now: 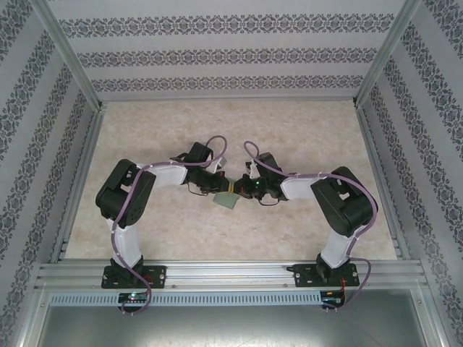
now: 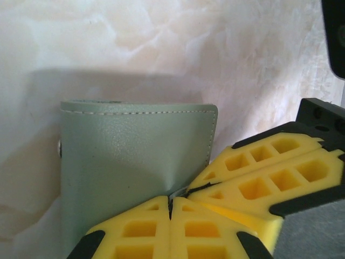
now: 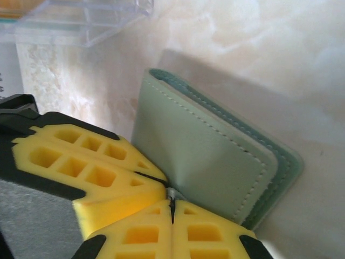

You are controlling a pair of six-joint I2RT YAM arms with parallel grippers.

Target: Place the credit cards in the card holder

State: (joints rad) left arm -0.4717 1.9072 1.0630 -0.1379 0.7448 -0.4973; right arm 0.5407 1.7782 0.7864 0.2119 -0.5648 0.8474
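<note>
Top external: I'm seeing both arms folding inward and meeting over the middle of the worktop (image 1: 304,130). The left claw (image 1: 221,188) and right claw (image 1: 240,191) are sitting tip to tip. The sage-green card holder (image 1: 228,200) is hanging at that meeting point, poking out toward the near edge. The pads are too small here to judge.

Left wrist: the left claw is clenching, with its yellow pads (image 2: 140,237) pressing flat together and no gap between them. They're nipping the card holder's lower right corner. The right claw's pads (image 2: 259,178) are coming in from the right, also pressed together, with their tips touching that same corner. The card holder is folded shut. It's showing pale stitching along its top edge and a small stud (image 2: 59,145) on its left edge, and it's throwing a shadow on the marbled worktop behind it.

Right wrist: the right claw is clenching on the card holder's near edge. A thin grey sliver (image 3: 171,194) is sitting in the pinch line, and I can't tell whether it's a card or the holder's own edge. The holder's two leaves are lying stacked, with a darker green rim showing along the right side. A clear plastic box (image 3: 91,21) is sitting at top left.
</note>
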